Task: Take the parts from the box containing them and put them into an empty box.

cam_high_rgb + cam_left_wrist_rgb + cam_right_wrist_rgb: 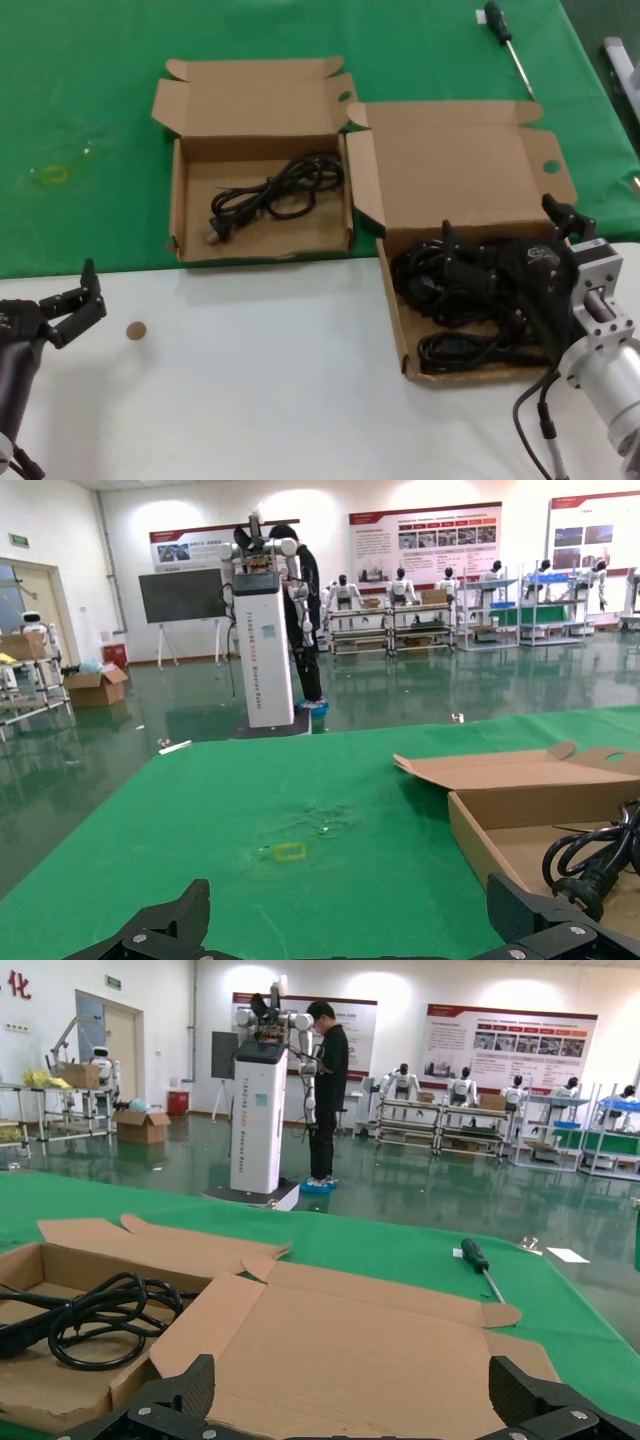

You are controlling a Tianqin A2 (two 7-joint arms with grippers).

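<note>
Pile of bundled black power cords sits in the right-hand box, the one with the tall lid panel and a round hole in its side flap. This box lies half on the green cloth, half on the white worktop. Cords fill most of its tray, looped and overlapping.

One more bundled cord lies alone in the left-hand box, the one with the shorter lid panel, plug end toward its front left corner. That box rests wholly on the green cloth, just beside the fuller box; their flaps are near touching.

Right end effector is above the fuller box, over the cords. Dark fingers against dark cords in the head view; the right wrist view shows its fingertips spread wide apart, nothing seen between them.

Left end effector hovers over the white worktop at the near left, well apart from both boxes, fingers spread wide, empty.

Green-handled screwdriver lies on the cloth at the far right, beyond the fuller box. Small brown disc on the white worktop, near the left end effector.
</note>
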